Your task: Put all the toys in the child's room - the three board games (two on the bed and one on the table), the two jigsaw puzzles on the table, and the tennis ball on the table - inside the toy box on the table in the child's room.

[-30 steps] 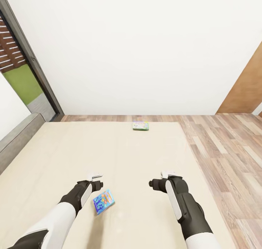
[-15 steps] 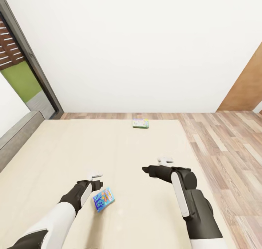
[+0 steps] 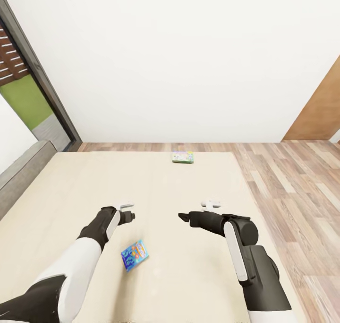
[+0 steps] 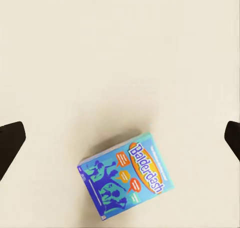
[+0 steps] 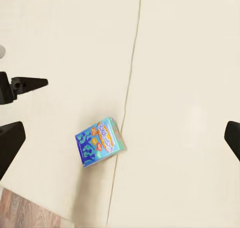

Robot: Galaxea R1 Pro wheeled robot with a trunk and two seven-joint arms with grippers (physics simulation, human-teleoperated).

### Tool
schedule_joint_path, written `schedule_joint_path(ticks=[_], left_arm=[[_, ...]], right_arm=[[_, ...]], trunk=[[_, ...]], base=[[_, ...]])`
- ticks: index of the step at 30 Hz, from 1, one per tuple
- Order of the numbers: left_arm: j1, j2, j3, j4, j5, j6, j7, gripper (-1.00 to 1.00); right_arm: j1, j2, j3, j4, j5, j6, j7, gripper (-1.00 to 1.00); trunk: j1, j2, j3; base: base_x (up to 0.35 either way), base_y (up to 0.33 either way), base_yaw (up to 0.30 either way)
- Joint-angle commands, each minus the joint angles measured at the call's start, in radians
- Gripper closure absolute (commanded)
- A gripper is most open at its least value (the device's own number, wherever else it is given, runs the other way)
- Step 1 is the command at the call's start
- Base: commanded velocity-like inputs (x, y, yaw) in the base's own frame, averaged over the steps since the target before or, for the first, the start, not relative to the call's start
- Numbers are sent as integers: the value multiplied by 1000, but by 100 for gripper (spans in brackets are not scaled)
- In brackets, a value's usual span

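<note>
A blue board game (image 3: 134, 255) with "Balderdash" lettering lies flat on the beige mattress of the bed (image 3: 71, 186), near me. In the left wrist view the same blue box (image 4: 127, 175) sits below my open left gripper (image 4: 120, 140), whose dark fingertips (image 4: 10, 140) show at both sides. My left gripper (image 3: 127, 214) hovers just beyond the box, apart from it. My right gripper (image 3: 183, 216) is open, to the right of the box and pointing left; its camera sees the box (image 5: 99, 142). A green-edged board game (image 3: 182, 157) lies at the bed's far edge.
The grey headboard (image 3: 21, 174) runs along the bed's left side, with a dark-framed window (image 3: 28, 86) behind it. Wood plank floor (image 3: 293, 186) lies right of and beyond the bed. A white wall stands behind it, with a brown door (image 3: 321, 110) at the far right.
My left gripper has lifted and moved away from me, past the blue box. My right gripper has swung left toward the middle. The head view has shifted slightly.
</note>
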Motion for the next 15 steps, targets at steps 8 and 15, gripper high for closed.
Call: schedule_joint_path(ticks=[8, 15], left_arm=[[-44, -14, 7, -6, -7, 19, -1, -100], [-47, -19, 6, -6, -6, 11, -1, -100]], right_arm=[[-1, 0, -3, -1, -6, 5, -1, -100], [-1, 0, -4, -1, -6, 5, -1, -100]], trunk=[[1, -2, -15], [1, -2, -26]], base=[[0, 0, 0], [0, 0, 0]])
